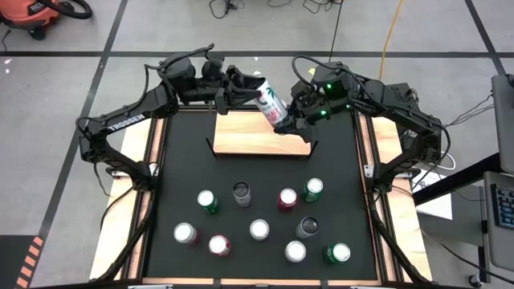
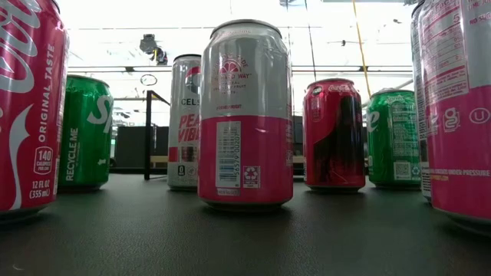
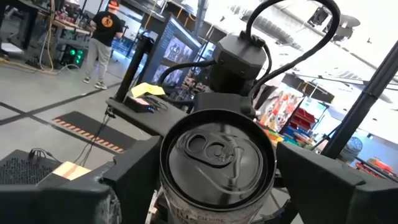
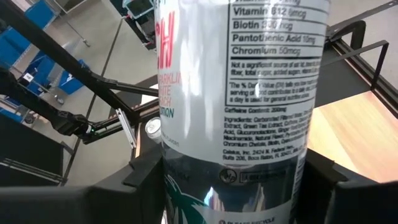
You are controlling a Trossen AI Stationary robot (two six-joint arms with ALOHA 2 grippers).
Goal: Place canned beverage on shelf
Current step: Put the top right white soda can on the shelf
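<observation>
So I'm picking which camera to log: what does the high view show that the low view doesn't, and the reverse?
Only the high view shows the flat light-brown wooden shelf and both grippers, left and right, on one tilted white can above it. Only the low view shows label print, such as on the white-and-pink can, and the room behind. Both show the standing cans on the black mat.

Overall light: bright, even, from overhead; the black mat stays dark.
Shadows: soft and short under the cans.
Glare: low view's background washed white behind the pink-and-silver can; right wrist view shows sheen on the held can.
Blur: near can edges in low view soft.
</observation>
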